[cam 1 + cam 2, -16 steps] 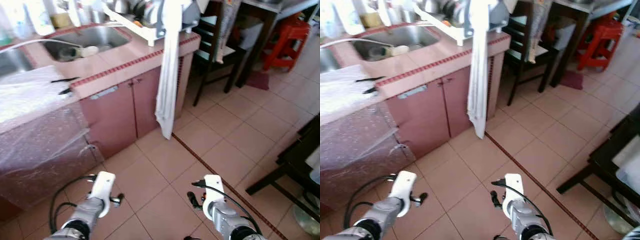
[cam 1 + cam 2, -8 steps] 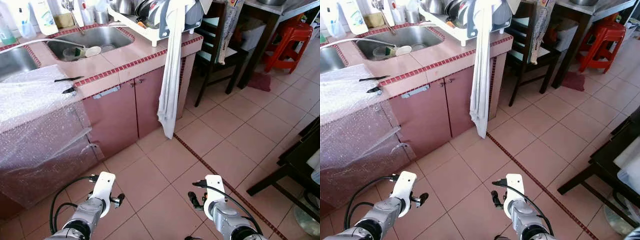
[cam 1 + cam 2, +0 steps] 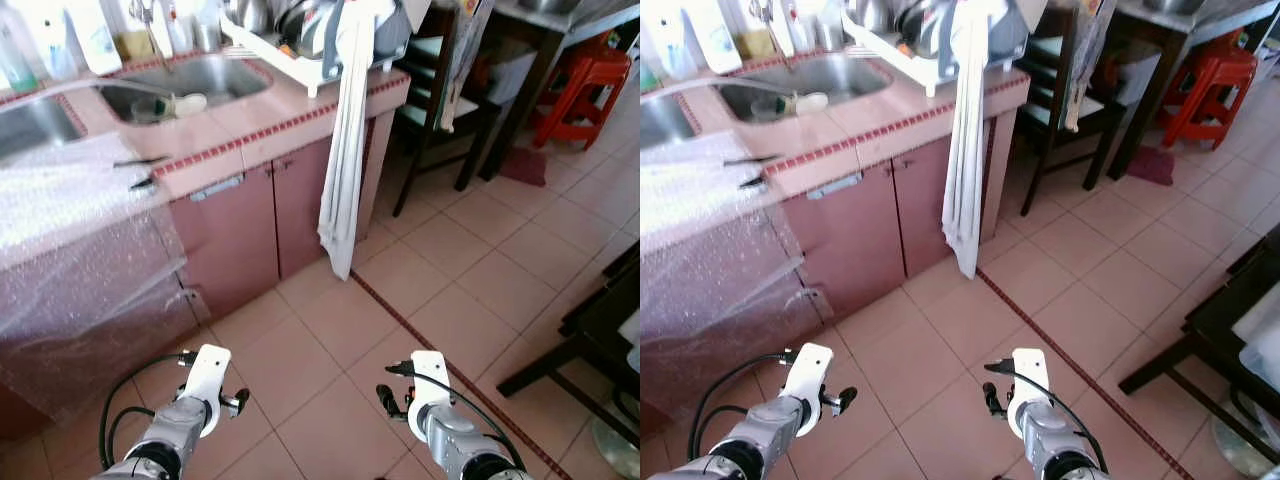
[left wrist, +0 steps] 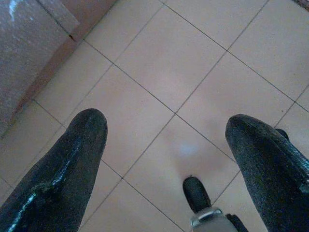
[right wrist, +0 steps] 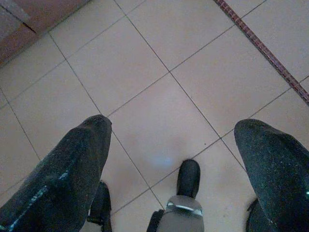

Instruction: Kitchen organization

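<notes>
Left eye view, pink tiled counter [image 3: 250, 105], steel sink [image 3: 190, 75], beige floor tiles [image 3: 470, 290], both hands released, empty.

Two steel sink basins sit in the pink tiled counter, one [image 3: 190, 80] beside the other [image 3: 35, 118]. One long white cloth [image 3: 345, 150] hangs there, with one dark wooden chair [image 3: 430, 95] and one red plastic stool [image 3: 580, 85] beyond.

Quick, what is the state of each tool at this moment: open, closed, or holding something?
Left tool: open, holding nothing, above the tiled floor.
Right tool: open, holding nothing, also above the floor.
</notes>
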`<state>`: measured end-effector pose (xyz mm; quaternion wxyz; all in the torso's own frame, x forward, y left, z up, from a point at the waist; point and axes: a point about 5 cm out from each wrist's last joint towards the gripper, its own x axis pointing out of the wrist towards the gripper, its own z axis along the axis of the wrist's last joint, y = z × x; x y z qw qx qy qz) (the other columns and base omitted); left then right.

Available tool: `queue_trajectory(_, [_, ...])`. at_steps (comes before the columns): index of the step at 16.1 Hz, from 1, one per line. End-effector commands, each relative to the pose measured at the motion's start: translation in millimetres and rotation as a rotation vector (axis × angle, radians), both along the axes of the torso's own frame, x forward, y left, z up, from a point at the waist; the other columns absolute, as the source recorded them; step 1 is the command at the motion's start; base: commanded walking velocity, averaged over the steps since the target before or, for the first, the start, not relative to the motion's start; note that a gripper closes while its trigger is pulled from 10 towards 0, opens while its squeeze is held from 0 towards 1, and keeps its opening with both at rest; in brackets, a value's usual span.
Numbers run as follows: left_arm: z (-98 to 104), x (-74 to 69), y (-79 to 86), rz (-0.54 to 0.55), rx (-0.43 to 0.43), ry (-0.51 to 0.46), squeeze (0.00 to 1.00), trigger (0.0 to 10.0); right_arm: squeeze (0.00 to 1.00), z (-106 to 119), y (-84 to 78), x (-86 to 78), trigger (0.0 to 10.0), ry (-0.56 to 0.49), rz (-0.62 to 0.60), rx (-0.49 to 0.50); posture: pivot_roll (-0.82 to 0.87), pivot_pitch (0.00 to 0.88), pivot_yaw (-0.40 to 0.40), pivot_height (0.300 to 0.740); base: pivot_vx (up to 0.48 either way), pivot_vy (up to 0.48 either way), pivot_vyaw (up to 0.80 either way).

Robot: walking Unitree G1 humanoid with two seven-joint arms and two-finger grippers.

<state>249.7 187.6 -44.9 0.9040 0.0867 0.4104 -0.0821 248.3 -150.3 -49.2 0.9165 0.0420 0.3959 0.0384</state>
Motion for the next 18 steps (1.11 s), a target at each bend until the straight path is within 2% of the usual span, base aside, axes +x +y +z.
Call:
queue_trajectory(1, [-1.2,-1.9,1.1,0.005,-0.008,0.01,0.0,10.0,0.0,-1.5,-2.1,-2.1,10.0,0.011,-0.012,0.0,-0.05,0.082,0.022,0.74,0.281,0.0,0.0])
queue_trajectory(18, [-1.6,-2.4,1.0,0.004,-0.007,0.013,0.0,10.0,0.0,-1.7,-2.5,-2.3,10.0,0.011,-0.013,0.001,-0.05,0.084,0.021,0.74,0.281,0.0,0.0])
